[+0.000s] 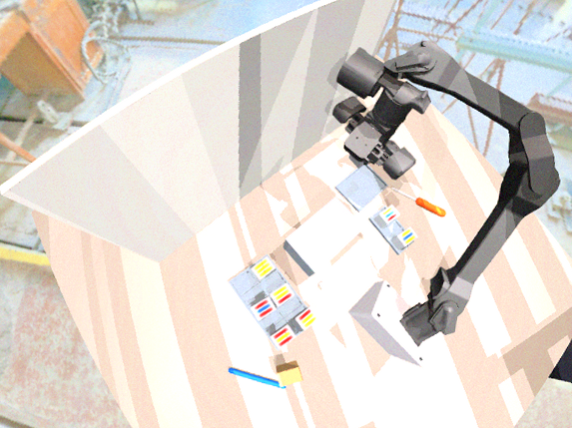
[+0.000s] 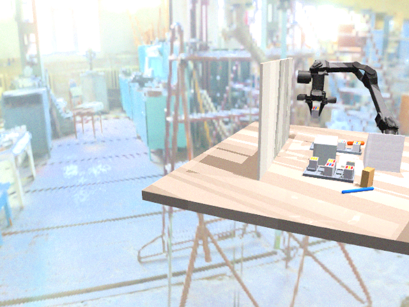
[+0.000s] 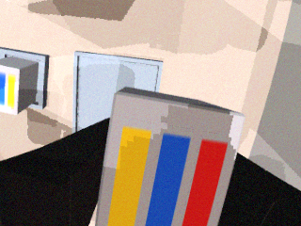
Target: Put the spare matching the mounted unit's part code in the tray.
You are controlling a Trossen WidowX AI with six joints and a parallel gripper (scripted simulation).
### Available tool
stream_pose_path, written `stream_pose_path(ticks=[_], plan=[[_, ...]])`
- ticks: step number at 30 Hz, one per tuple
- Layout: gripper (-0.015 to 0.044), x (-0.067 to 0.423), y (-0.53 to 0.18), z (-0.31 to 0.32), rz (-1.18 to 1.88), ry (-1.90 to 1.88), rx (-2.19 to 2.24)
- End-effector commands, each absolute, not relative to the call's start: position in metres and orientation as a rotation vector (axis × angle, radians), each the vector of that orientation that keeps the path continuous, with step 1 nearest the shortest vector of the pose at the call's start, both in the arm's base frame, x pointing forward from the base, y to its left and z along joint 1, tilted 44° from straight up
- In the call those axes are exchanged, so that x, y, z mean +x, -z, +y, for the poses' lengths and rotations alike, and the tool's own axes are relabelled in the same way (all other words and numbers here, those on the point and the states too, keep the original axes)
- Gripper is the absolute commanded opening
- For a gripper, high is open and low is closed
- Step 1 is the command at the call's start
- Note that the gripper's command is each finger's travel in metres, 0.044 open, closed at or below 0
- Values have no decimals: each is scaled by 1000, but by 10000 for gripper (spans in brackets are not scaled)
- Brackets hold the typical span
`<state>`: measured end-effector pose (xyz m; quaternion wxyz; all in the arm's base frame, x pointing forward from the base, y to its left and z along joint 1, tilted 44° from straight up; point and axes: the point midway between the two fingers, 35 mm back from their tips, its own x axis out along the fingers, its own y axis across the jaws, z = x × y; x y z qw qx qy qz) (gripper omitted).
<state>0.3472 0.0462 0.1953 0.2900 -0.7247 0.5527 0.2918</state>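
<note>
My gripper is shut on a grey spare with yellow, blue and red stripes. It holds the spare in the air above the flat pale blue tray, near the tray's far side. The mounted unit, a white box, stands in the middle of the table; its back is not visible. A small rack with two spares lies beside the tray. A larger rack holds several spares.
A tall white wall panel stands along the table's left side, close to the arm. An orange screwdriver lies right of the tray. A grey box, a tan block and a blue pen lie nearer the front.
</note>
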Motion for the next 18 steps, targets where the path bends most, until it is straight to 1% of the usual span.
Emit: stream_pose_path(ticks=[1,6,18], plan=[[0,338,-211,23,1492,-770,-1945],[0,326,-226,-3,1513,-760,-1953],[0,327,-222,-7,1513,-761,-1952]])
